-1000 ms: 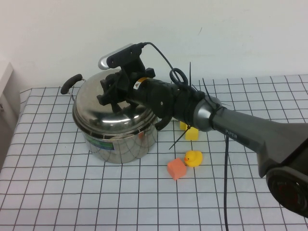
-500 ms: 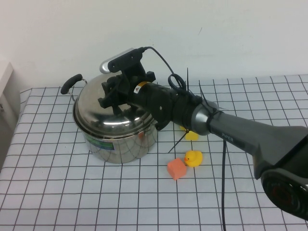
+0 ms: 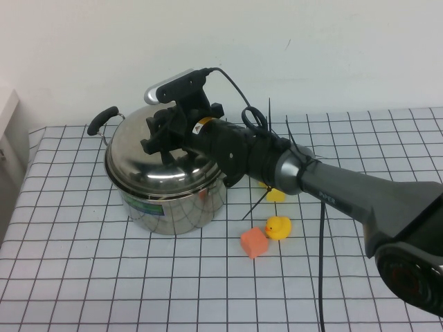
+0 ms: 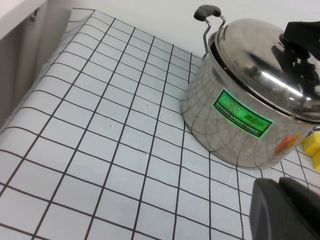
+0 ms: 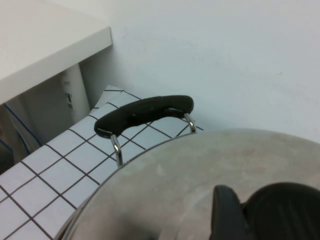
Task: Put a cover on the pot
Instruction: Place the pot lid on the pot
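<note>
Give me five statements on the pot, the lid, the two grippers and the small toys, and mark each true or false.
1. The lid lies on the pot. True.
2. The right gripper is over the lid's top. True.
3. The left gripper is at the lid too. False: it is out of the high view, and its wrist camera looks at the pot from the side, off it.
4. The duck sits inside the pot. False: it stands on the table beside the orange block.
5. The pot's label is red. False: it is green.
</note>
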